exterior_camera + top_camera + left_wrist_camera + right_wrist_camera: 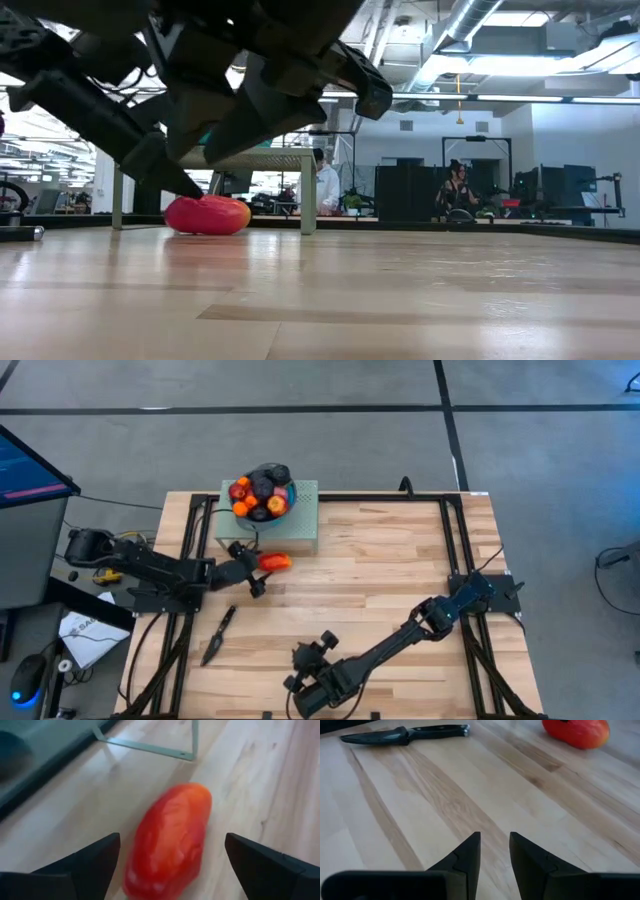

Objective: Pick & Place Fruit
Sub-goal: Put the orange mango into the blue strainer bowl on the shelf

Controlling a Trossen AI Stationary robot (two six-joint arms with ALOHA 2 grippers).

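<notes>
The left gripper (262, 571) stands wide open astride the long red-orange fruit (275, 561), which lies on the wooden table (380, 590) just in front of the pale green stand (300, 525); neither finger appears to touch it, so nothing is held. The piece is smooth, glossy and rounded, tapering at one end, and lies at a slant between the fingers; if they close off-centre it could, by the look of it, squirt or roll away across the slick planks. The blue bowl (286, 508) atop the stand is heaped with small round fruits (258, 493), so a careless drop might dislodge some. Away from the stand, near the table's front edge, the right gripper (494, 851) waits, fingers close together and empty, a black knife (218, 635) nearby.
</notes>
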